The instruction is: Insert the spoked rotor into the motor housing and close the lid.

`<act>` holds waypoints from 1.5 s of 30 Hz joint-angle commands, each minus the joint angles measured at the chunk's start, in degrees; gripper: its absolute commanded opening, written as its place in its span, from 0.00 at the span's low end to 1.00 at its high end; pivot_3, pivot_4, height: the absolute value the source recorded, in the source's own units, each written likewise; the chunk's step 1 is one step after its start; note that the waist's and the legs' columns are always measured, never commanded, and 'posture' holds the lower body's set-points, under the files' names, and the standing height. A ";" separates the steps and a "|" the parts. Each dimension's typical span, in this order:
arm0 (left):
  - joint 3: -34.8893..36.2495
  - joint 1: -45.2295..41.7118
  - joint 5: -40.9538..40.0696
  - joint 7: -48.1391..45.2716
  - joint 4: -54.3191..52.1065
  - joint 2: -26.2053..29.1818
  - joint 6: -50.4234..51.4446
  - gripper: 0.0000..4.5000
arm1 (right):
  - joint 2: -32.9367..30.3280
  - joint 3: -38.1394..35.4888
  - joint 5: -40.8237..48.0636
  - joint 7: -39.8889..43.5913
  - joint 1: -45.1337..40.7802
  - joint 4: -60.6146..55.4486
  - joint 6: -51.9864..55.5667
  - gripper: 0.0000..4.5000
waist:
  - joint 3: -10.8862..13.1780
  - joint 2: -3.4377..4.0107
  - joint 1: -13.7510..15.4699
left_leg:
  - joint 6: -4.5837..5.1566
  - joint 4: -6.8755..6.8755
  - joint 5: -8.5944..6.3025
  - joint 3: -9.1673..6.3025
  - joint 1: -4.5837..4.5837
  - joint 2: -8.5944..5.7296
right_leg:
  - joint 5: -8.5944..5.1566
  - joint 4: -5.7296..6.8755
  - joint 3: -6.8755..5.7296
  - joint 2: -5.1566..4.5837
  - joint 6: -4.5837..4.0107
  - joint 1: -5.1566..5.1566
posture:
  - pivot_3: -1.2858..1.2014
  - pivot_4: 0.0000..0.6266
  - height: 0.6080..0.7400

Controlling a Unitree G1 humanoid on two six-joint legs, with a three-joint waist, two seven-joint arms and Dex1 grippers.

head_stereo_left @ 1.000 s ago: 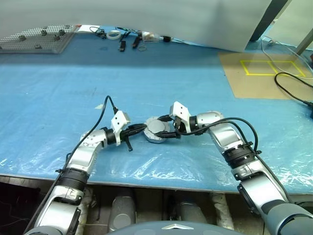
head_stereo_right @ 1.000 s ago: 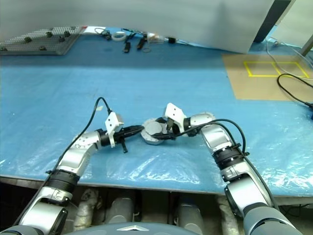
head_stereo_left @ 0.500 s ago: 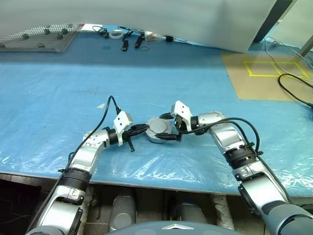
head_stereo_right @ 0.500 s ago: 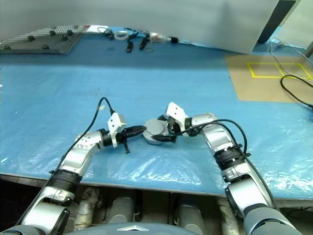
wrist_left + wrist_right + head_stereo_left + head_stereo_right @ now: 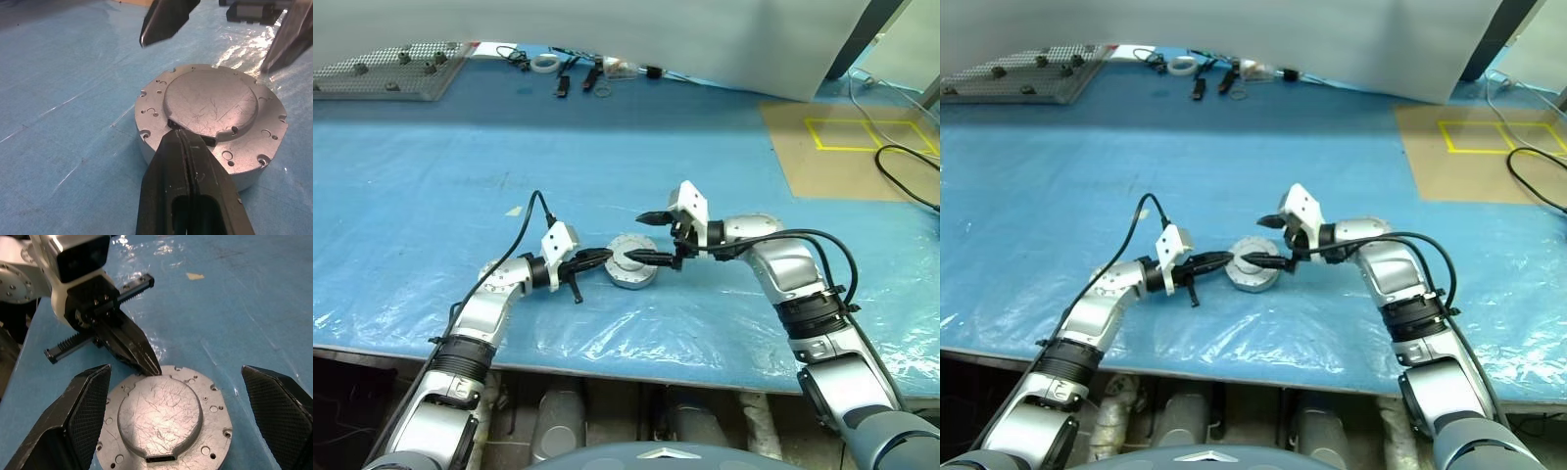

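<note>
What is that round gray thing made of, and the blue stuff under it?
The lid looks like bare metal, probably aluminium: dull silver-grey, fine scratches, small drilled holes around its rim. The blue table cover looks like thin plastic sheeting: it wrinkles and shines in glossy patches.

Table (image 5: 431, 166), blue plastic-covered
Holds closed motor housing (image 5: 632, 261) near front; perforated tray (image 5: 386, 70), tape roll (image 5: 545, 64), small tools (image 5: 597, 73) at far edge; brown mat (image 5: 842, 147) with yellow marking.

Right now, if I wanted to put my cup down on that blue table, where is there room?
Plenty: the wide blue sheet between the closed motor housing and the small tools at the far edge, and the left side. It is crowded at the housing, where the shut left gripper and open right gripper meet.
</note>
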 commanded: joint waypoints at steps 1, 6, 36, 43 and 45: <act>-0.94 0.69 0.43 -0.29 -0.79 0.20 0.67 0.00 | -1.42 -5.82 6.99 -1.29 -0.54 -0.65 10.99 1.00 | 0.00 0.00 0.04 | 0.00 0.00 0.00 0.00 0.01 0.00 | 0.00 -0.01 0.00 0.00 0.00 0.02 | 0.52 0.24 1.00; -0.99 1.17 0.47 -0.14 -1.22 0.25 0.72 0.00 | -2.43 -11.75 11.98 -5.19 0.27 12.20 28.71 1.00 | 0.00 0.00 0.08 | -0.01 0.00 0.00 0.00 0.03 -0.02 | 0.00 -0.04 -0.01 0.00 -0.01 0.06 | 0.52 0.24 1.00; -0.55 1.36 0.92 -0.17 -0.62 1.16 0.12 0.00 | 7.34 -14.80 20.23 -12.54 1.15 10.24 38.80 0.87 | 0.00 0.09 -0.03 | -0.44 -0.08 0.06 0.04 0.10 0.01 | -0.01 -0.01 -0.02 0.00 -0.01 0.03 | 0.52 0.24 1.00; -0.67 1.13 1.11 -0.33 -0.08 0.87 -0.16 0.00 | 6.79 -16.62 22.00 -11.56 2.56 9.91 38.89 0.37 | 0.00 0.09 0.10 | -0.44 -0.10 0.07 0.05 0.08 0.00 | 0.00 -0.02 -0.03 0.00 0.00 0.03 | 0.52 0.24 1.00; -0.63 1.01 1.14 -0.47 0.15 0.86 -0.29 0.00 | 7.09 -16.69 23.10 -11.31 3.01 8.67 39.36 0.26 | 0.00 0.09 0.20 | -0.44 -0.09 0.07 0.05 0.07 0.00 | 0.00 -0.02 -0.03 -0.01 0.00 0.03 | 0.52 0.24 1.00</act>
